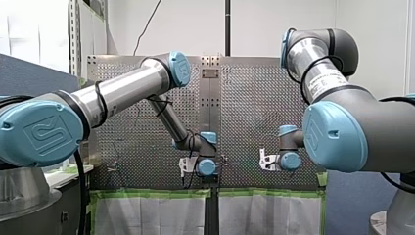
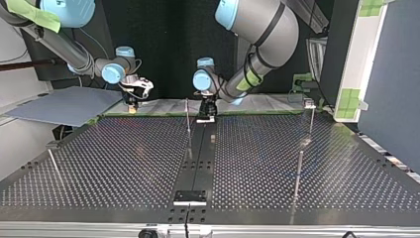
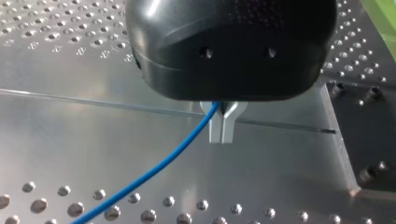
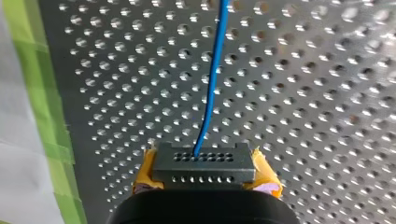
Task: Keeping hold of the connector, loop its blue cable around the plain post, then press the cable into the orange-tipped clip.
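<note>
1. Connector (image 4: 204, 161): a dark block with rows of holes. It is clamped between the yellow pads (image 4: 264, 176) of the right gripper (image 4: 204, 175). In the top view it sits at the desk's far edge, left of middle.
2. Cable (image 4: 212, 84): blue. It leaves the connector's face and runs straight ahead, low over the perforated desk (image 4: 327, 93).
3. Left gripper (image 3: 223, 122): its metal fingers (image 3: 215, 128) are pinched narrow on the cable, which trails away beneath them. In the top view it is at the far edge, middle.
4. Post (image 2: 188, 121): thin and upright, just left of the left gripper and between the two grippers in the top view. More thin rods stand nearer, at left and right. I cannot tell which one is the plain post, and I cannot make out the clip.
5. Risks, judged:
   - A tight pull while circling could drag the connector out of the pads.
   - A loose pinch could let the cable slide, leaving a loop slack enough to ride up and off the thin post.
   - The grippers are near each other, so a sweep around the post could bring them into contact.
   - Looping the wrong rod is possible, since they look alike.
</note>
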Controlling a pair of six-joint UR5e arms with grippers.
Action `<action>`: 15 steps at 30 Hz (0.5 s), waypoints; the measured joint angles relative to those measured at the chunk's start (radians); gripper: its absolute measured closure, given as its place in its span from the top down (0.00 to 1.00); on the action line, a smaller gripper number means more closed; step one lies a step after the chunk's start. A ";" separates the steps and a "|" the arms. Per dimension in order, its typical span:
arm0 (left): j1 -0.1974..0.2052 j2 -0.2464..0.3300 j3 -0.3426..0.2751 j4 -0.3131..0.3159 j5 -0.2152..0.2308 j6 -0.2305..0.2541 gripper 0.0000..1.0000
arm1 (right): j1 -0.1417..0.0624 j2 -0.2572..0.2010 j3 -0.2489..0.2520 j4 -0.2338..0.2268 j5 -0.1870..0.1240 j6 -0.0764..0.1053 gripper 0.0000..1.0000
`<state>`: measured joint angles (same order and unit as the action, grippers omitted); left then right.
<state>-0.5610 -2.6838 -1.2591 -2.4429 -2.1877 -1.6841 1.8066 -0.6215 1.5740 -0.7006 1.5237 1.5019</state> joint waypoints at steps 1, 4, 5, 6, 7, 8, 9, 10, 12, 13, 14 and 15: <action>0.002 0.000 0.001 -0.002 0.000 0.000 0.00 | 0.000 0.011 -0.008 0.005 0.000 -0.004 0.00; 0.007 0.000 0.003 -0.007 0.001 0.000 0.00 | 0.000 0.029 -0.023 0.011 -0.002 -0.009 0.00; 0.009 0.000 0.003 -0.008 0.002 0.000 0.00 | -0.001 0.032 -0.027 0.012 -0.002 -0.009 0.00; 0.010 0.000 0.003 -0.008 0.002 0.000 0.00 | -0.001 0.034 -0.031 0.012 -0.003 -0.010 0.00; 0.011 0.000 0.003 -0.008 0.002 0.000 0.00 | -0.001 0.036 -0.035 0.013 -0.003 -0.010 0.00; 0.012 0.000 0.003 -0.008 0.002 0.000 0.00 | -0.002 0.037 -0.039 0.014 -0.003 -0.010 0.00; 0.012 0.000 0.003 -0.008 0.003 0.000 0.00 | -0.003 0.037 -0.043 0.014 -0.004 -0.010 0.00; 0.012 0.000 0.003 -0.007 0.003 0.000 0.00 | -0.003 0.037 -0.049 0.015 -0.004 -0.010 0.00; 0.013 0.000 0.003 -0.006 0.005 0.001 0.00 | -0.004 0.038 -0.055 0.015 -0.006 -0.011 0.00; 0.013 0.000 0.004 -0.006 0.006 0.001 0.00 | -0.005 0.038 -0.062 0.015 -0.010 -0.010 0.00; 0.014 0.000 0.004 -0.005 0.006 0.002 0.00 | -0.006 0.039 -0.067 0.016 -0.012 -0.010 0.00; 0.014 0.000 0.004 -0.005 0.006 0.002 0.00 | -0.006 0.039 -0.071 0.016 -0.015 -0.008 0.00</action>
<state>-0.5470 -2.6836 -1.2556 -2.4478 -2.1812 -1.6821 1.8007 -0.5828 1.5034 -0.6850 1.5085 1.4936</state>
